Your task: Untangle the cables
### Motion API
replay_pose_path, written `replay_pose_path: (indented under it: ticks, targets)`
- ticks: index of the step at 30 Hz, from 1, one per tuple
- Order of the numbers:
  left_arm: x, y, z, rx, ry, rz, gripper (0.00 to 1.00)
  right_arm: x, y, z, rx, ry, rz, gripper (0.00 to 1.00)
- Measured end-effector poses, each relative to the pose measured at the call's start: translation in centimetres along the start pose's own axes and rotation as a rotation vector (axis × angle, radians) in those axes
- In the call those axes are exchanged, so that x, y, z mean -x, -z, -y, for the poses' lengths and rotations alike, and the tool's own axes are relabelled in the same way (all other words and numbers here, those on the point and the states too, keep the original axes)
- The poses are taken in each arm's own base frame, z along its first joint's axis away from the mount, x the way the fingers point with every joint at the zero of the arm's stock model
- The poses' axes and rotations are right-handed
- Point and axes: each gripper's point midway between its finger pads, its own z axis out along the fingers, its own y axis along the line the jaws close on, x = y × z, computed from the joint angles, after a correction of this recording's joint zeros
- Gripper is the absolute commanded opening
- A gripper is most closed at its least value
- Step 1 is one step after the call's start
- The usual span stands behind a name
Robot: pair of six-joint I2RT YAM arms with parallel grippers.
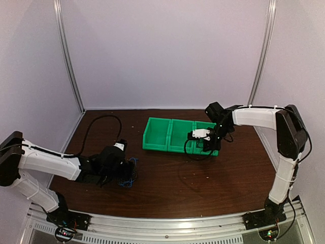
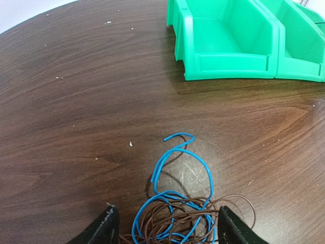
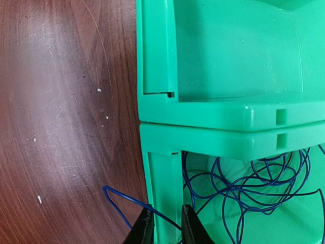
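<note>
A tangled bunch of cables [image 2: 172, 216], light blue and brown, lies on the wooden table between the fingers of my left gripper [image 2: 166, 211], which stands open around it. One blue strand [image 2: 195, 157] loops out ahead. In the top view the bunch [image 1: 130, 173] sits at my left gripper [image 1: 121, 165]. A dark blue cable [image 3: 254, 183] lies coiled in the end compartment of the green bins [image 3: 213, 117]. Its end [image 3: 114, 201] hangs over the bin's wall onto the table. My right gripper [image 3: 166, 209] hovers at that wall, jaws narrowly apart, the strand crossing between them without being pinched.
The row of green bins [image 1: 167, 134] stands mid-table, also seen far right in the left wrist view [image 2: 228, 46]. A thick black hose [image 1: 96, 124] arcs over the table's left side. White enclosure walls with metal posts surround the table.
</note>
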Motion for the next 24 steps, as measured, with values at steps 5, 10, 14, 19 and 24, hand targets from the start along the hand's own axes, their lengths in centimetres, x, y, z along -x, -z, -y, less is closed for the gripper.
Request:
replay_pose_path:
  ticks: [5, 10, 14, 19, 24]
  targets:
    - [-0.1, 0.0, -0.1, 0.001, 0.003, -0.002, 0.67, 0.2, 0.1, 0.2, -0.005, -0.012, 0.005, 0.0]
    - [-0.1, 0.0, -0.1, 0.001, 0.005, -0.002, 0.67, 0.8, 0.7, 1.1, -0.03, -0.02, 0.02, 0.0]
    - [-0.1, 0.0, -0.1, 0.001, 0.006, -0.002, 0.67, 1.0, 1.4, 2.8, -0.092, -0.029, 0.015, 0.0]
    - [-0.1, 0.0, -0.1, 0.001, 0.007, -0.002, 0.67, 1.0, 1.8, 6.1, -0.189, -0.057, -0.004, 0.0]
    - [-0.2, 0.0, -0.1, 0.001, 0.011, -0.003, 0.67, 0.5, 1.2, 7.6, -0.229, -0.073, -0.027, 0.0]
